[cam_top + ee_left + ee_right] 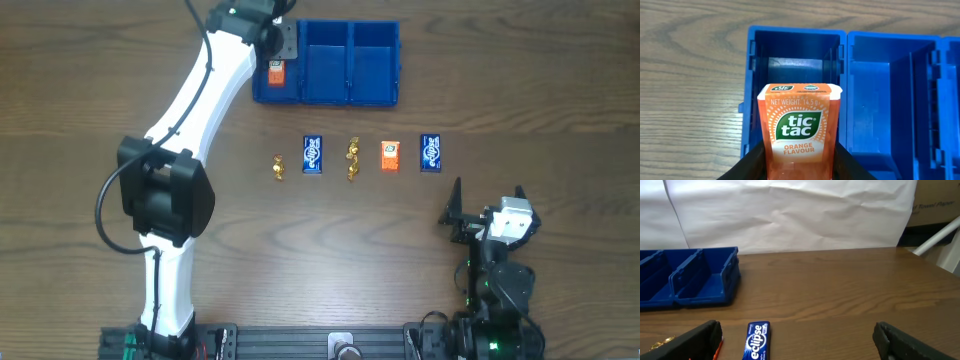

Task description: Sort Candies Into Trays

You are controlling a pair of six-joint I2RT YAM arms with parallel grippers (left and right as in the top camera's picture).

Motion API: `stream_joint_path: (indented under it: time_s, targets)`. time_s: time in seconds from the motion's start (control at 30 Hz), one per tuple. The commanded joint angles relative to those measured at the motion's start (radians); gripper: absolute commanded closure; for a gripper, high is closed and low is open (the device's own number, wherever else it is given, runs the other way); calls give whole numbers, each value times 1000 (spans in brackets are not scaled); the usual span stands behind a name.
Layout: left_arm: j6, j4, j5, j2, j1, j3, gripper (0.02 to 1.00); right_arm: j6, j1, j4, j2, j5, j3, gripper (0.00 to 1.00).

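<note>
My left gripper [800, 167] is shut on an orange candy box [800, 130], held upright above the leftmost compartment [792, 65] of the blue tray [375, 95]. In the top view another orange box [276, 70] shows at the tray's left end. A row of candies lies in the middle of the table: a gold sweet [279, 166], a blue pack [312, 154], another gold sweet [352, 158], an orange box [390, 156] and a second blue pack [431, 152]. My right gripper [487, 197] stands open near the front right, with that second blue pack [756, 340] lying ahead of it.
The tray's middle and right compartments [373, 55] hold nothing. The left arm [190, 110] stretches diagonally across the left side of the table. A white sheet [790, 215] hangs behind the far table edge.
</note>
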Motion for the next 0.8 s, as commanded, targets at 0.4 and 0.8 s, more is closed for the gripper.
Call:
stream_joint_path:
  time_s: [0.4, 0.8]
  targets:
    - [8, 21, -11, 27, 28, 6, 23, -8, -5, -4, -5, -1, -1, 3]
    - [-352, -197, -34, 40, -296, 153, 45, -8, -5, -4, -5, -1, -1, 3]
